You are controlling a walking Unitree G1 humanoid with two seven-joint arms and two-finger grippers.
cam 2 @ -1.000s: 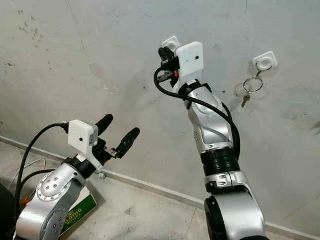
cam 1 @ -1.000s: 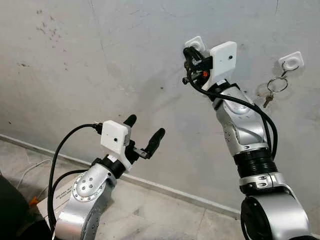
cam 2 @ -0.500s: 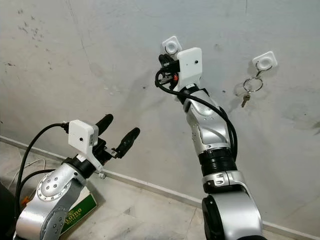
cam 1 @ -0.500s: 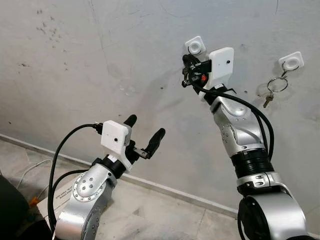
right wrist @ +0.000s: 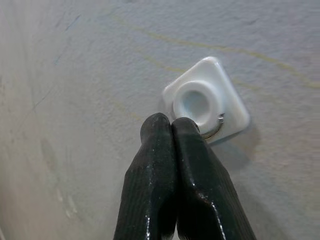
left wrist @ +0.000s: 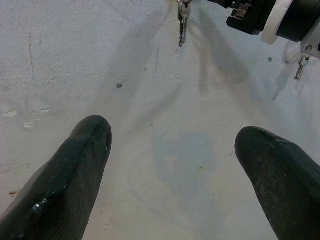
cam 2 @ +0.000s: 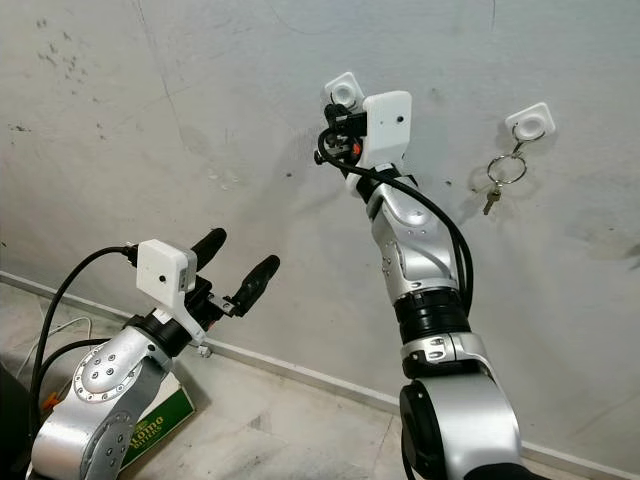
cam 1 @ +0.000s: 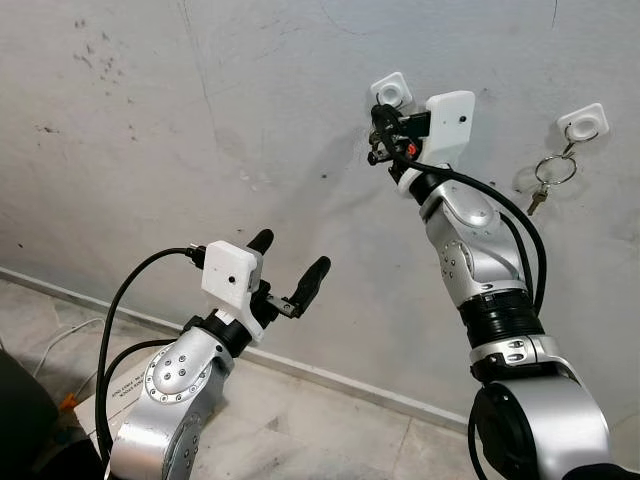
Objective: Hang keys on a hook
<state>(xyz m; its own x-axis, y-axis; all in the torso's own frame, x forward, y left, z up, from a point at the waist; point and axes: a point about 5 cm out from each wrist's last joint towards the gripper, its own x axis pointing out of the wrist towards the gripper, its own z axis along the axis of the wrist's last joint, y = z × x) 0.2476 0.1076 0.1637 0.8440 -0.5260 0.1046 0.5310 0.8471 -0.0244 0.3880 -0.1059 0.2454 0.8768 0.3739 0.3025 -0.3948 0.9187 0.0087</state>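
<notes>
Right gripper (right wrist: 172, 124) raised to wall, black fingers pressed together, pinching thin silver key ring (right wrist: 216, 127) against lower edge of white square plastic wall hook (right wrist: 206, 98). Ring touching hook face; seated or not: cannot tell. Small silver key (left wrist: 182, 22) hanging below right gripper, close to grey plaster wall (cam 1: 200, 110). Second white square hook (cam 1: 582, 122) further right, already carrying ring and key (cam 1: 548, 172). Left gripper (cam 1: 288, 268) low, well apart, fingers spread, holding nothing. Green-lettered cardboard box (cam 2: 155, 425) on floor.
</notes>
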